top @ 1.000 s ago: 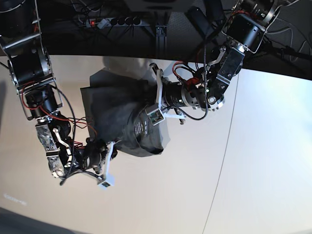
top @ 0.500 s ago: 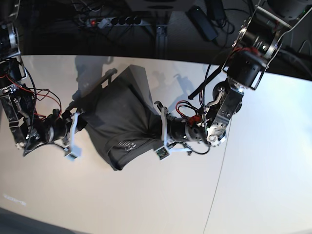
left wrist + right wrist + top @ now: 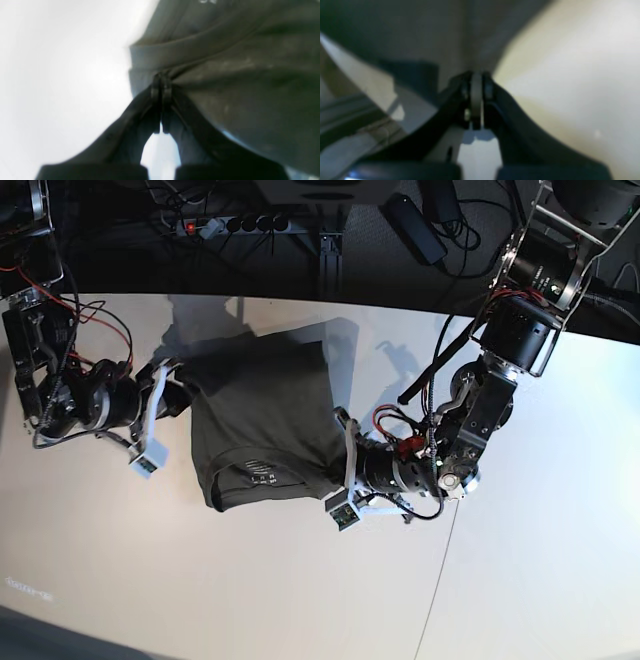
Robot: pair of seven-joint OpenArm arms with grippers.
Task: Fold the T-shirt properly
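The T-shirt (image 3: 265,405) is dark grey-olive and lies stretched between both grippers on the pale table (image 3: 300,580), with its collar and pale label (image 3: 262,472) toward the front edge. My left gripper (image 3: 335,470) is shut on the shirt's right front corner. In the left wrist view its tips (image 3: 161,80) pinch the cloth (image 3: 237,87) just below the ribbed collar band. My right gripper (image 3: 188,395) is shut on the shirt's left edge. In the right wrist view the cloth (image 3: 460,32) runs up from the closed tips (image 3: 476,82).
A power strip (image 3: 235,223) and black cables lie in the dark area behind the table's back edge. A thin seam (image 3: 455,530) runs across the tabletop on the right. Bare tabletop surrounds the shirt in front and to both sides.
Both grippers have drawn apart, the right one up and left, the left one down. The bunched, hanging shirt has spread out flatter onto the table, with the collar label now facing up.
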